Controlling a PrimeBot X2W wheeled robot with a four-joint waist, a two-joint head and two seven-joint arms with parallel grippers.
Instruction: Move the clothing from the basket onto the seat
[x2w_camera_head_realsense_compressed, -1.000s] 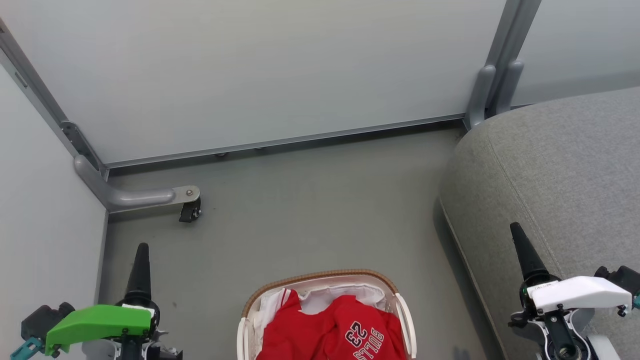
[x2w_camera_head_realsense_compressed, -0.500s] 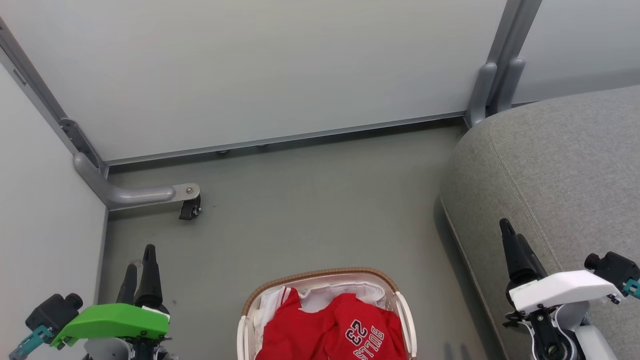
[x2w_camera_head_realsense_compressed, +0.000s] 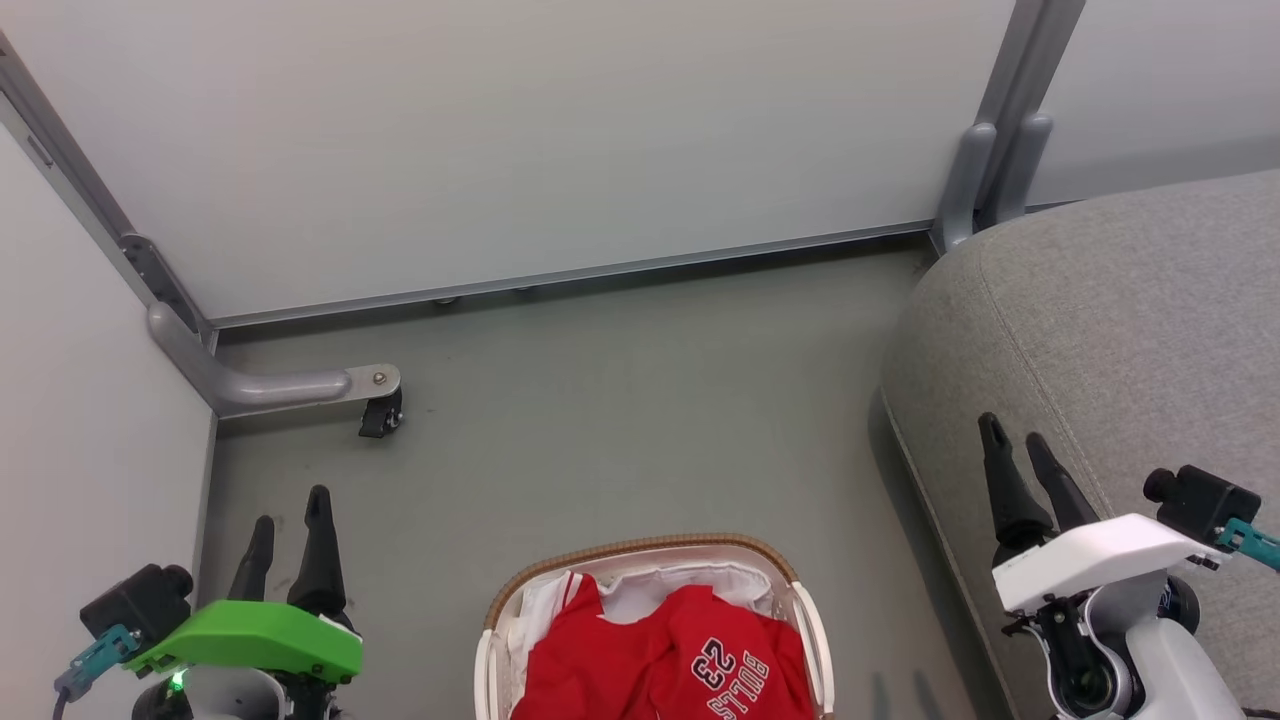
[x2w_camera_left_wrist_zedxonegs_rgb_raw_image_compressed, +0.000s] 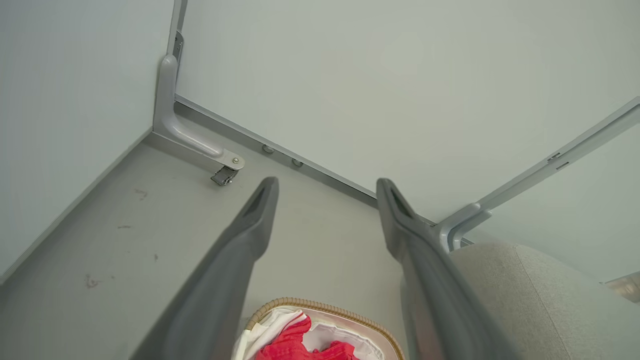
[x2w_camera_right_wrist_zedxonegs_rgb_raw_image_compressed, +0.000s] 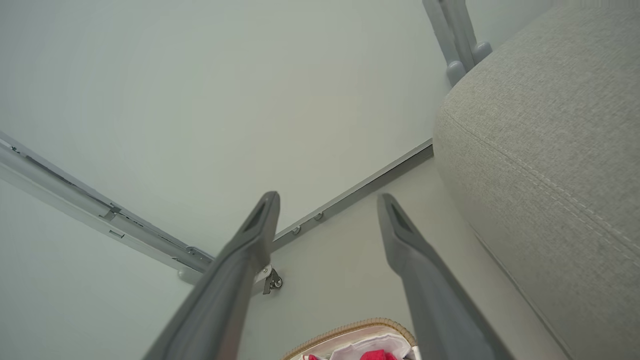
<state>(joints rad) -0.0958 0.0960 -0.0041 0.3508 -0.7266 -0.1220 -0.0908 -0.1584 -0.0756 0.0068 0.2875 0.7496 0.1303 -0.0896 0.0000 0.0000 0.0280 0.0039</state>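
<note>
The clothing (x2w_camera_head_realsense_compressed: 650, 660) is held in the basket (x2w_camera_head_realsense_compressed: 640, 547), which is set on the floor (x2w_camera_head_realsense_compressed: 620, 420) at the near centre, with the seat (x2w_camera_head_realsense_compressed: 1130, 330) placed to its right, a caster (x2w_camera_head_realsense_compressed: 380, 418) far left and wall panels (x2w_camera_head_realsense_compressed: 500, 130) behind.

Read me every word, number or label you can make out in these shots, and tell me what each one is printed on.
"BULLS": black and white letters on the red clothing lying in the basket, upside down in the head view.
"23": number next to that word, on the same garment.
There is no readable text on the basket, the seat or the wall panels.
</note>
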